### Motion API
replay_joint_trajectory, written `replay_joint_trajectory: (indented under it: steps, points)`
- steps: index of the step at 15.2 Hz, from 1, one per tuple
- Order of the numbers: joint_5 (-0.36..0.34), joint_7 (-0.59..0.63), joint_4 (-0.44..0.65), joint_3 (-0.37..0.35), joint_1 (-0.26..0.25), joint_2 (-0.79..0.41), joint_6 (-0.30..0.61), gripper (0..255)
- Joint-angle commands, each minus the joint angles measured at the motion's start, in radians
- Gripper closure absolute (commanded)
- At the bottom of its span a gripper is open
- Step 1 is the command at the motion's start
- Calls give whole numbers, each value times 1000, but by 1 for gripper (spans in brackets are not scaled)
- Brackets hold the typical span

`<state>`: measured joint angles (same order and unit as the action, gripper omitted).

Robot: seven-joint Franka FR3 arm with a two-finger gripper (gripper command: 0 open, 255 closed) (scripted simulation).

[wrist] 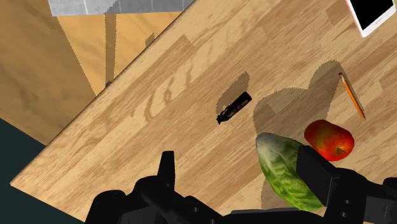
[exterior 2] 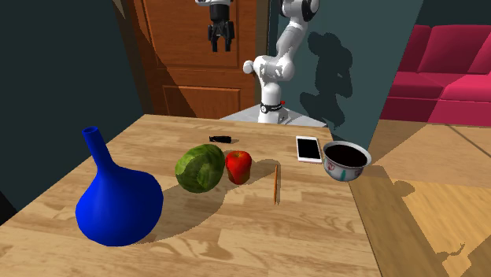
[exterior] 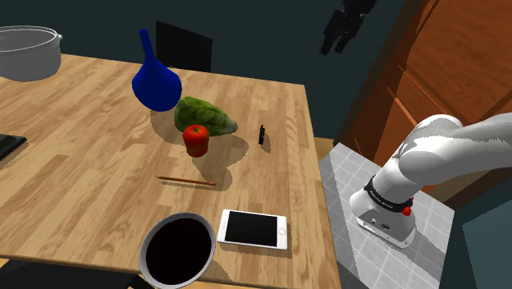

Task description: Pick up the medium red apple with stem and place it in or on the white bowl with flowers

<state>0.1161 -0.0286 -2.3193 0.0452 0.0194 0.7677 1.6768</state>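
Nothing is done yet. The apple (exterior: 195, 139) sits mid-frame on the table, touching a green vegetable (exterior: 205, 115). The claw (exterior 2: 220, 43) hangs spread and empty, top centre. The bowl (exterior 2: 342, 171), right of centre, holds nothing.

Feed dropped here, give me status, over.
Gripper high, jaws open, empty. Red apple on table, not in bowl. Green vegetable close beside apple.

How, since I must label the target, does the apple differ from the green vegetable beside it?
The apple is red; the green vegetable is mottled green. The apple is smaller and compact; the vegetable is bigger and elongated. Both lie side by side on the wooden table.
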Motion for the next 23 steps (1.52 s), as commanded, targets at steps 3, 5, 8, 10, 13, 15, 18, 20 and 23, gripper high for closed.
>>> replay_joint_trajectory:
  steps: [3,5,8,10,13,15,18,20,23]
  points:
    - [17,59,-2,-49,-8,-30,29,0]
    - [32,117,3,-98,-15,-66,58,0]
    - [49,205,20,-170,-24,-131,101,0]
    - [56,264,39,-216,-28,-182,128,0]
    - [56,354,78,-284,-32,-267,167,0]
    - [50,415,111,-328,-32,-330,190,0]
    - [27,511,171,-391,-32,-432,220,0]
    - [3,578,218,-431,-32,-507,236,0]
    - [-48,683,300,-484,-37,-628,251,0]
